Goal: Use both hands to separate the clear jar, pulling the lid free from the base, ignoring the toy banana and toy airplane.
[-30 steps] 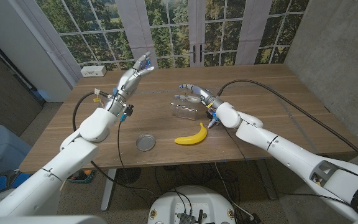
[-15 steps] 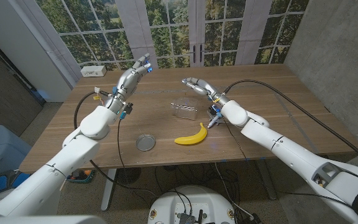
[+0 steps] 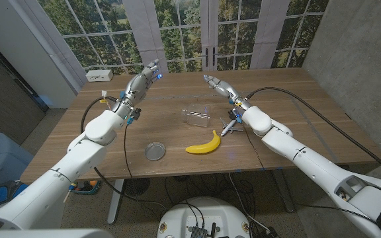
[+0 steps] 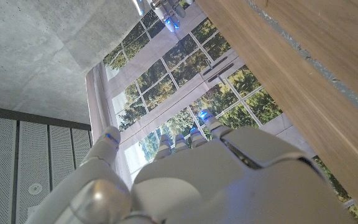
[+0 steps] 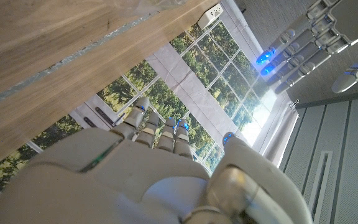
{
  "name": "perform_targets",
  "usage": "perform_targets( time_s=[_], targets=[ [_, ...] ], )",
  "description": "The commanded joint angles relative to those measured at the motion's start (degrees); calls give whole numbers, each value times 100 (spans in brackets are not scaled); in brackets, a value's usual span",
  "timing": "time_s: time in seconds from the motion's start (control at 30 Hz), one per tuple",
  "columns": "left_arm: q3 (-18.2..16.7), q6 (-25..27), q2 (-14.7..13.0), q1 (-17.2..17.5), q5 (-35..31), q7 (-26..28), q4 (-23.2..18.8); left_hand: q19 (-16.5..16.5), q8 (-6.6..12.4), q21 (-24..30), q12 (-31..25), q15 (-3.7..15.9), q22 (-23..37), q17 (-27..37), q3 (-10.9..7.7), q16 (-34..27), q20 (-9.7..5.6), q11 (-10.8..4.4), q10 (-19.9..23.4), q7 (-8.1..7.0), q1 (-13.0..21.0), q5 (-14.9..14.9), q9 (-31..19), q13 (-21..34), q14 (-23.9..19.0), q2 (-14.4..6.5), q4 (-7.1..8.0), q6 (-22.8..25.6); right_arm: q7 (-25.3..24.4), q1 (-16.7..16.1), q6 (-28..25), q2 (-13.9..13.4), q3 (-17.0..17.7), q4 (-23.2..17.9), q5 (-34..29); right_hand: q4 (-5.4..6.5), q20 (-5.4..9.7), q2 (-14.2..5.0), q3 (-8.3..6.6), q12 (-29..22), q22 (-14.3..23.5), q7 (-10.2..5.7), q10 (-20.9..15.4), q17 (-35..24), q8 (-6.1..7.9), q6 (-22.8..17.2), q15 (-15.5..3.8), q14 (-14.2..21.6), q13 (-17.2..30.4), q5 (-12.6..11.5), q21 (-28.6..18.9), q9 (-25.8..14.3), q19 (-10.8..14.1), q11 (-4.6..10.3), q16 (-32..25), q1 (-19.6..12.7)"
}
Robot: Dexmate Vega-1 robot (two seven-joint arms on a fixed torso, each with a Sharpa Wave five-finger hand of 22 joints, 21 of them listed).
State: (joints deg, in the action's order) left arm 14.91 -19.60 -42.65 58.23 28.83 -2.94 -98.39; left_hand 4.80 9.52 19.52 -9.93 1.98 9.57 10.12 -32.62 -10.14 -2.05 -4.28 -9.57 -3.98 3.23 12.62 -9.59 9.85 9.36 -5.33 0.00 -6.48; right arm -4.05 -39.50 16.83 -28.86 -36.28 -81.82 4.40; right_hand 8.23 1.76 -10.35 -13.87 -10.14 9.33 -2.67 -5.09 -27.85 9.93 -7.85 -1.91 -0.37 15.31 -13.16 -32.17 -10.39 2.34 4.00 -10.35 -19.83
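Clear jar base (image 3: 196, 116): a transparent box-like container, lying on its side on the wooden table (image 3: 296, 112) just above the centre of the head view. No hand touches it.

Jar lid (image 3: 155, 151): a round, greyish disc lying flat on the table, lower left of the base and well apart from it, near the table's front edge.

Toy banana (image 3: 204, 144): yellow, curved, lying on the table just below and right of the jar base, between the base and the front edge.

Toy airplane (image 3: 229, 126): small, white and dark, on the table just right of the banana's upper tip, partly hidden by the right arm.

Left hand (image 3: 142, 80): raised above the table in the upper left of the head view, fingers apart and extended toward the windows, holding nothing. In the left wrist view the back of this hand (image 4: 185, 174) shows with the fingers reaching toward the window panes, released.

Right hand (image 3: 218, 86): raised in the upper middle-right of the head view, up and right of the jar base and apart from it, fingers stretched out, holding nothing. The right wrist view shows its back (image 5: 142, 168) with fingers extended and empty.

White box (image 3: 98, 75): small, at the table's far left corner.
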Motion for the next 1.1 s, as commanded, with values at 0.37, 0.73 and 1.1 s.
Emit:
perform_targets(
  time_s=[0.37,0.73,1.1],
  targets=[
    [53,194,126,-152,687,-235,422,31,22,-84,-16,282,16,7,-98,5,-369,32,-219,54,-103,115,-2,0,111,-580,246,-135,-318,-546,606,12,614,-43,719,5,536,-39,-121,-16,10,29,45,93,15,34,-567,-62,-59,-61,69,4,54,-10,9,88],
    [27,219,165,-144,911,-313,547,18,31,-128,-28,290,15,1,-157,-2,-408,34,-250,60,-113,160,-1,-3,134,-589,352,-166,-473,-837,686,8,842,-225,965,7,542,-42,-200,-53,8,47,-7,192,50,0,-546,-17,-123,-81,125,9,86,-31,-23,117],
    [-4,548,197,-179,1257,-302,598,2,34,-168,-31,250,15,-10,-215,-5,-427,82,-280,102,-108,200,0,-7,141,-583,430,-200,-791,-1154,1351,216,1280,-42,1346,-86,464,117,-286,-122,5,236,-209,445,121,-202,-296,172,-256,-71,268,15,144,-224,-74,164]
  ],
)
